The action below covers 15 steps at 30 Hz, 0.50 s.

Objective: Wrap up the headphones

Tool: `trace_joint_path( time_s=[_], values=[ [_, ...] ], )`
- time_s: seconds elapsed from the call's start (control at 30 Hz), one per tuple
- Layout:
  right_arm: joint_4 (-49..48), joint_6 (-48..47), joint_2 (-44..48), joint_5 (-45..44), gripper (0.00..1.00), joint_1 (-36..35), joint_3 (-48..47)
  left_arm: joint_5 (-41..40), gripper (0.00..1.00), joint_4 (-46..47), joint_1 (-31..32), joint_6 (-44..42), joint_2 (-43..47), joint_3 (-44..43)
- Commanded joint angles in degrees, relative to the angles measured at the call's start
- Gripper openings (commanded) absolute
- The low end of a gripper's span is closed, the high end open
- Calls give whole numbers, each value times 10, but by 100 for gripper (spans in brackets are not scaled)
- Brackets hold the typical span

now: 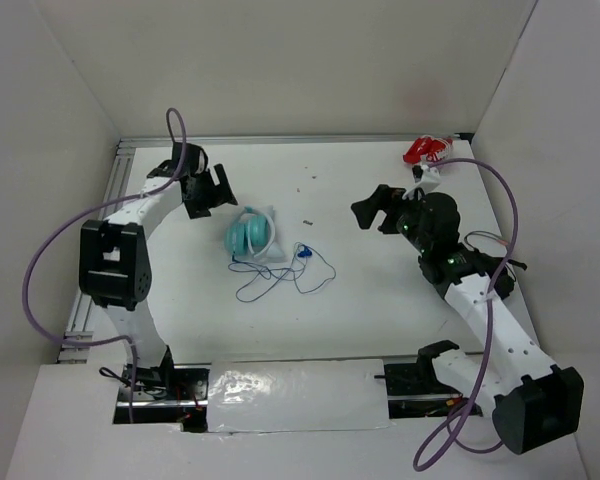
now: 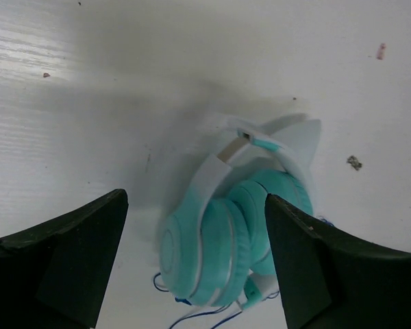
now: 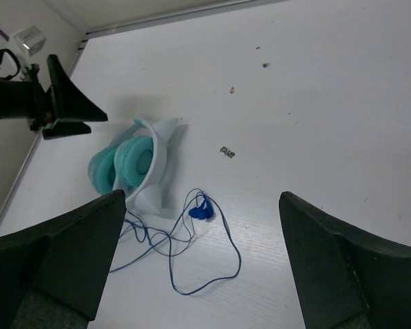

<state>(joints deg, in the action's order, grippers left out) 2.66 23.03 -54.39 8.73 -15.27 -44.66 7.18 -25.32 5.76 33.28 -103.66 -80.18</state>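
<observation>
The teal headphones (image 1: 250,236) with white headband and cat-ear tips lie on the white table (image 1: 340,180), left of centre. Their thin blue cable (image 1: 280,282) sprawls in loose loops to the right and front, with the blue plug (image 1: 302,251) beside them. My left gripper (image 1: 218,192) is open, just up-left of the headphones, which sit between its fingers in the left wrist view (image 2: 233,240). My right gripper (image 1: 372,212) is open and empty, well to the right; its view shows the headphones (image 3: 127,168), cable (image 3: 192,264) and plug (image 3: 202,211).
A small red-and-white object (image 1: 426,151) lies at the far right corner. White walls close in the table on the left, back and right. A clear-wrapped sheet (image 1: 295,395) lies at the near edge between the arm bases. Small dark specks (image 3: 226,151) dot the table.
</observation>
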Motion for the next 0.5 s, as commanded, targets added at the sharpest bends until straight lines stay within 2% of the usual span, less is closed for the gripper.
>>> trace_joint_path(
  time_s=[0.0,0.13,0.27,0.33,0.37,0.4,0.47],
  values=[
    [-64,-32,-5,-45,100,-20,-2,0,92,-52,-7,-5,-49,-47],
    [-48,-15,-32,-107,100,-23,-21,12,88,-46,1,-10,-88,-41],
    [-83,-8,-27,-148,100,-33,-1,15,87,-14,22,-29,-84,-4],
    [-76,7,-23,-194,100,-37,3,22,86,-4,27,-24,-83,13],
    [-67,43,-24,-224,100,-44,0,22,85,-4,28,-23,-86,16],
    [-58,49,-21,-275,100,-49,-2,20,84,-5,30,-16,-89,20],
    [-55,33,-19,-281,97,-51,-2,17,80,-10,37,-13,-97,27]
  ],
)
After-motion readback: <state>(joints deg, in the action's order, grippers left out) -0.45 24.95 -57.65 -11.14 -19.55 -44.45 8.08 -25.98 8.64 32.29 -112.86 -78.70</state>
